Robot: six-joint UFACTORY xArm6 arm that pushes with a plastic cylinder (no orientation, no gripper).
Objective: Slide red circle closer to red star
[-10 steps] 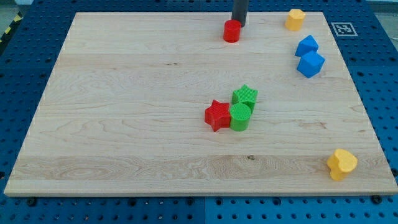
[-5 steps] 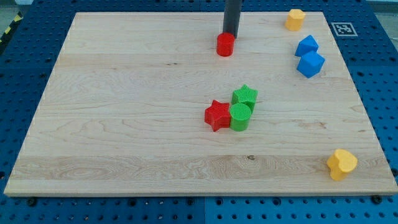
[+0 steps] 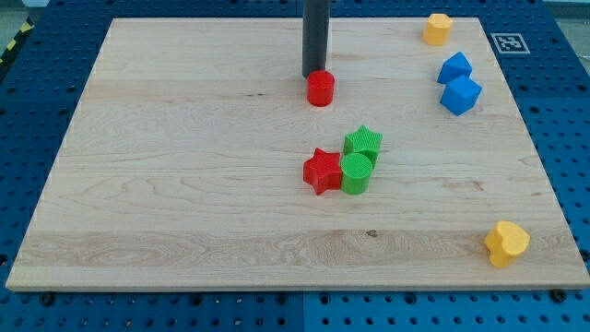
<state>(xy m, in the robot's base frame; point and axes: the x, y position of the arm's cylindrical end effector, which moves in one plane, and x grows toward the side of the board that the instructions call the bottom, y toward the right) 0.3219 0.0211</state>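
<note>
The red circle sits on the wooden board, above the board's middle. My tip touches its upper left side, on the side away from the red star. The red star lies near the board's centre, well below the red circle. A green circle touches the star's right side, and a green star sits just above the green circle.
Two blue blocks sit at the right, near the top. A yellow block is at the top right corner and another yellow block at the bottom right. The board's edge runs along the view's bottom.
My tip has moved down and to the left, pushing the red circle down-left from near the top edge toward the red star. The other blocks have not moved.
</note>
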